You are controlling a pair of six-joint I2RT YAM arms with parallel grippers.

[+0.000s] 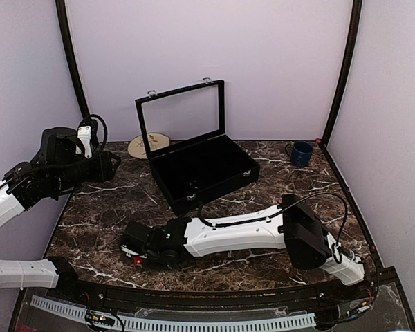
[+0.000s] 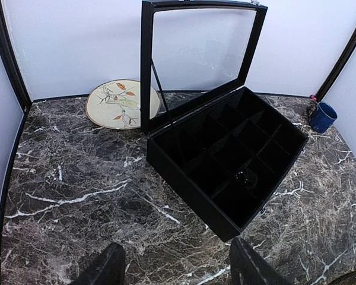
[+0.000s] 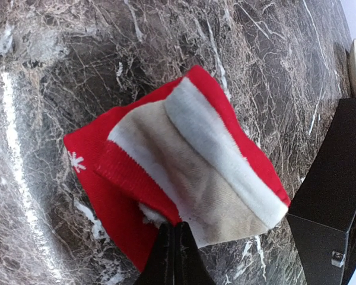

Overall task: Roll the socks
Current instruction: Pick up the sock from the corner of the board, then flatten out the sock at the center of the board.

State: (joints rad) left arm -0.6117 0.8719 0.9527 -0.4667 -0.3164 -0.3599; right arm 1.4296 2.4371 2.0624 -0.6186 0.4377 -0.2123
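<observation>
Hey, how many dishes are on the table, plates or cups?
2. The plate lies at the back, left of the open case; the blue mug stands at the back right. More could be hidden under the right arm.

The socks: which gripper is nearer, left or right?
Right. The right gripper pinches the socks at their edge; the left gripper hangs open, far off, facing the black case.

I've got the right arm (image 1: 242,232) reaching along the near edge, its gripper (image 1: 133,250) down on a red sock (image 1: 137,261); black case (image 1: 204,169) mid-counter.
</observation>
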